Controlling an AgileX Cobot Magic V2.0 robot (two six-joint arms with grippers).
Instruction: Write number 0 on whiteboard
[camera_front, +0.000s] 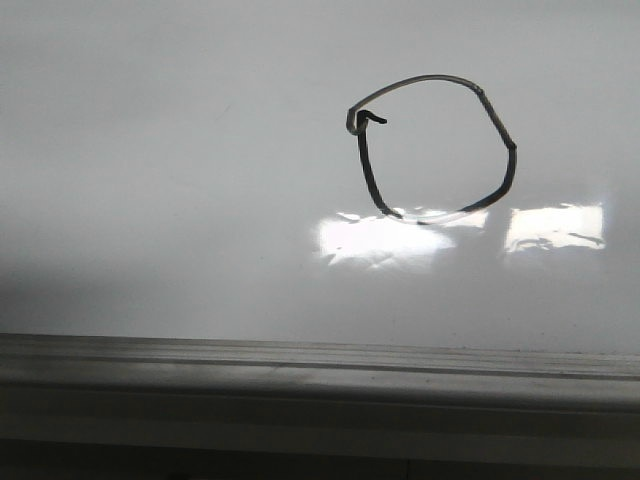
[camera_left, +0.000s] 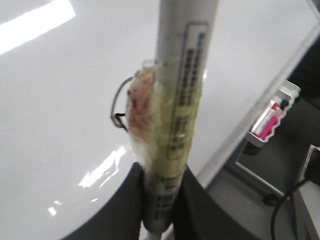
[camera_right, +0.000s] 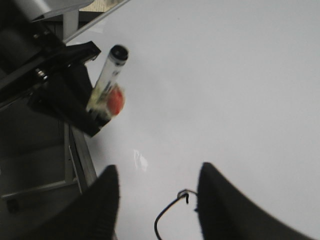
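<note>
Since the number 0 (camera_front: 432, 148) already closes as a loop on the whiteboard (camera_front: 160, 180), the left gripper (camera_left: 159, 200), clenched on the marker (camera_left: 175, 100), should lift straight off without smudging, while the right gripper (camera_right: 157, 200) hangs released above it.

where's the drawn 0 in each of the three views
Front: the 0 is right of centre in the upper half, whole, its lower edge crossing a glare patch.
Left wrist: only its left arc shows, beside the marker held by the left gripper.
Right wrist: part of the loop at the picture's foot, between the right gripper fingers.
Shared landmark: the small hook on the loop.
</note>
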